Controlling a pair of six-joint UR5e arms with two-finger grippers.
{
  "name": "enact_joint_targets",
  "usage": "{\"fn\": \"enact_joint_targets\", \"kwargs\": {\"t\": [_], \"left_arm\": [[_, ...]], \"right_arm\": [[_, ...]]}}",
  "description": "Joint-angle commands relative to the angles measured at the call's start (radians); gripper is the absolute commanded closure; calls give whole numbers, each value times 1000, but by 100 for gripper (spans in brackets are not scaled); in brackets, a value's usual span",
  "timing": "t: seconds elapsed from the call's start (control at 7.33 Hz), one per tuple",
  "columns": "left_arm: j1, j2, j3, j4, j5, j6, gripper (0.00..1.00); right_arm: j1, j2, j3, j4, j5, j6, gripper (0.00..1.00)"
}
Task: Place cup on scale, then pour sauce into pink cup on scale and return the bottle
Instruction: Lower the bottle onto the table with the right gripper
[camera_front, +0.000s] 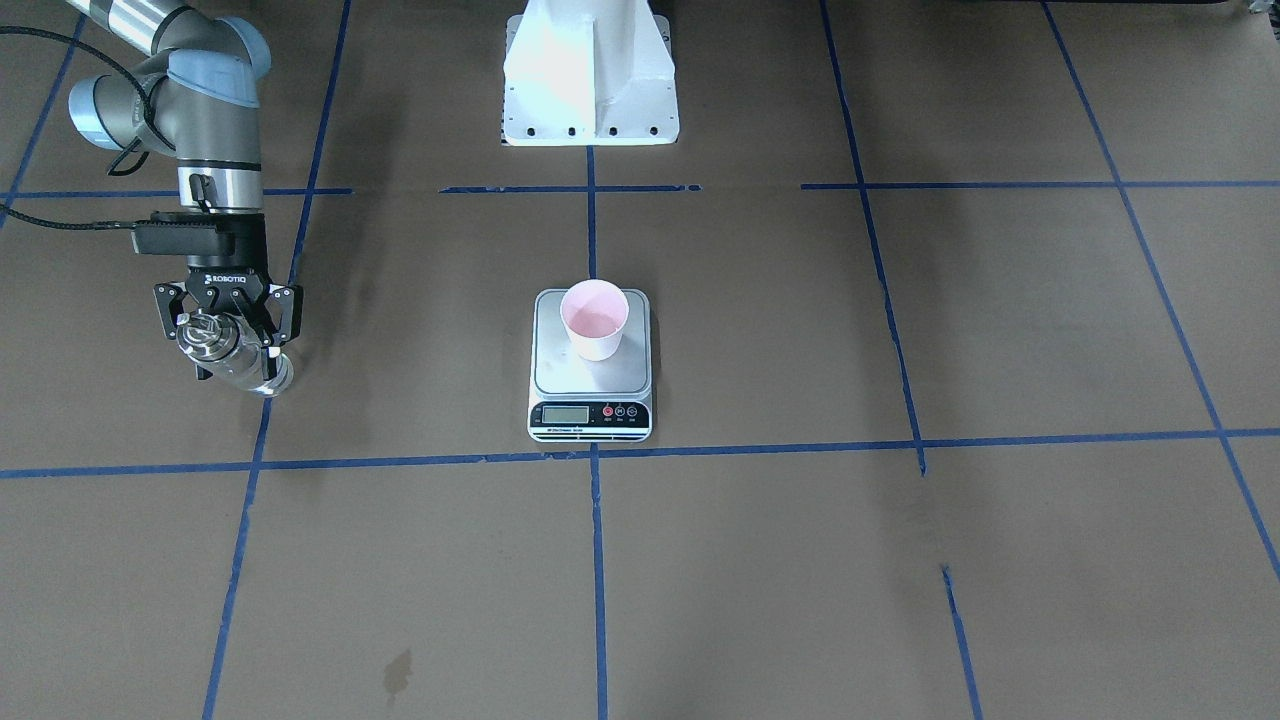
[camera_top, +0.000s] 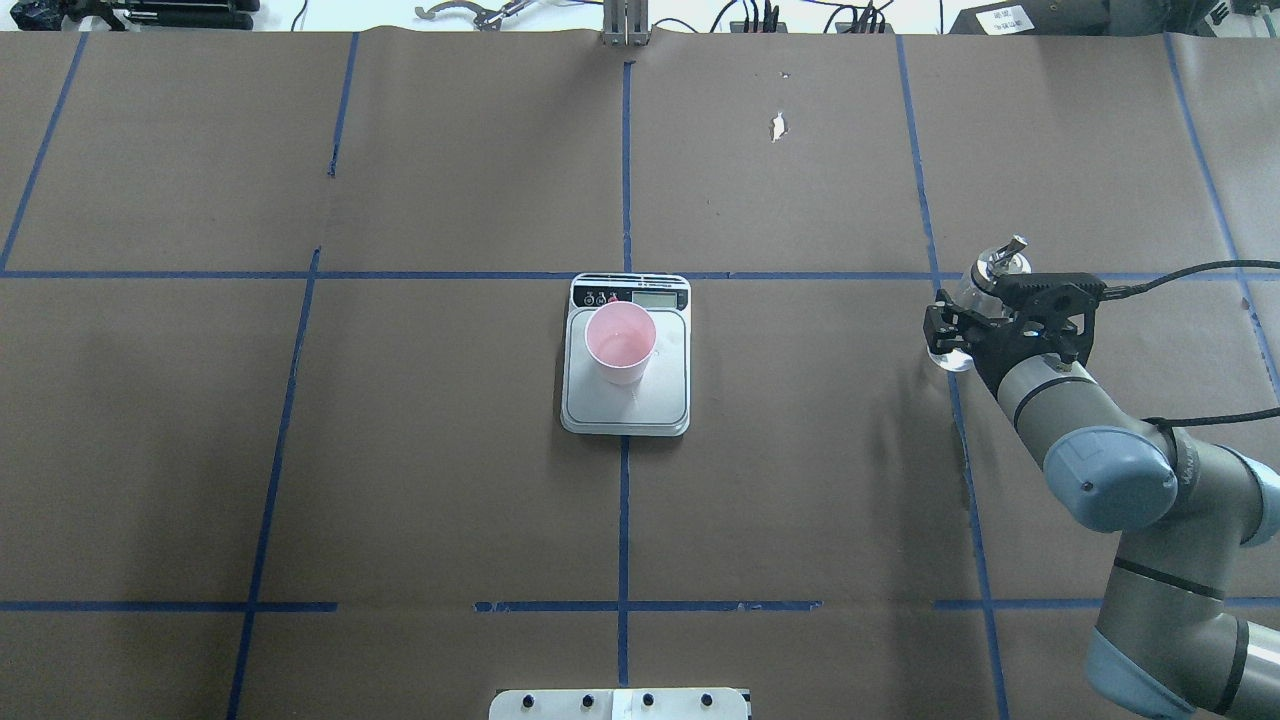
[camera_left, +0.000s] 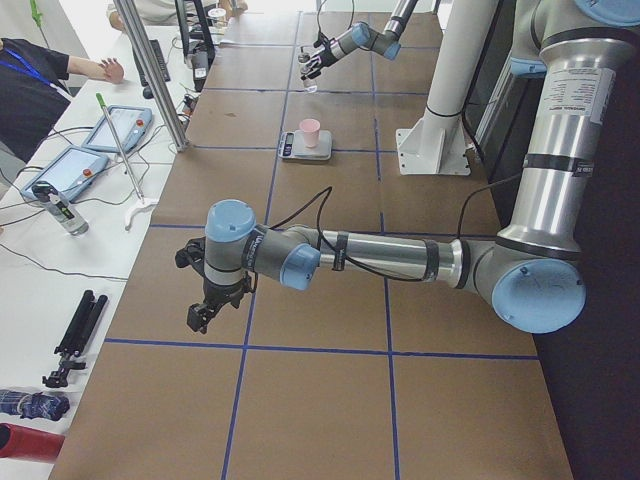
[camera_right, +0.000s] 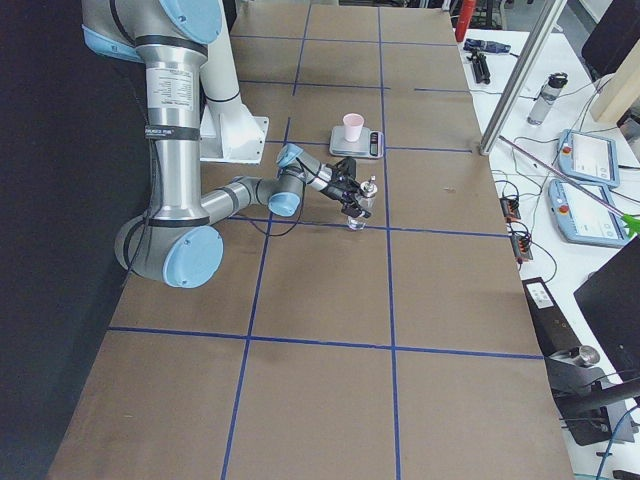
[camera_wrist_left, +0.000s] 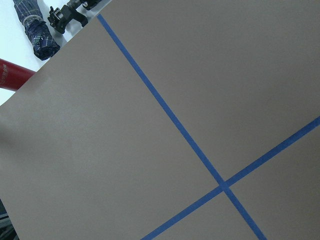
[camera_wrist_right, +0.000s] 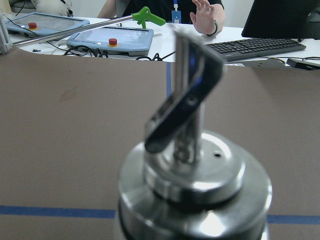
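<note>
The pink cup (camera_front: 594, 320) stands upright on the back part of the scale (camera_front: 590, 388), which sits at the table's middle; both also show in the overhead view, the cup (camera_top: 620, 343) on the scale (camera_top: 628, 408). My right gripper (camera_front: 235, 360) is shut on the clear glass bottle (camera_front: 212, 338), far to the scale's side. The bottle stands upright, its base at a blue tape line. Its silver pourer cap (camera_wrist_right: 192, 180) fills the right wrist view. No stream of sauce shows. My left gripper (camera_left: 200, 315) hangs low over bare table far from the scale; it is open.
The white robot base mount (camera_front: 590, 80) stands behind the scale. Blue tape lines grid the brown table. A side table with tablets (camera_left: 115, 125), cables and a person's hand (camera_left: 105, 70) runs along the far edge. A folded umbrella (camera_wrist_left: 32, 30) lies off the table's end.
</note>
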Motion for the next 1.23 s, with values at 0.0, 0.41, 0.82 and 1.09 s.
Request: {"fn": "enact_joint_targets", "kwargs": {"t": [0.0,0.41,0.82,1.09], "left_arm": [[0,0,1,0,0,0,0],[2,0,1,0,0,0,0],[0,-3,1,0,2,0,0],[0,-3,0,0,2,0,0]], "right_arm": [[2,4,1,0,2,0,13],[2,7,2,0,2,1,1],[2,-5,6,2,2,1,0],[3,-8,15,0,0,3,0]]}}
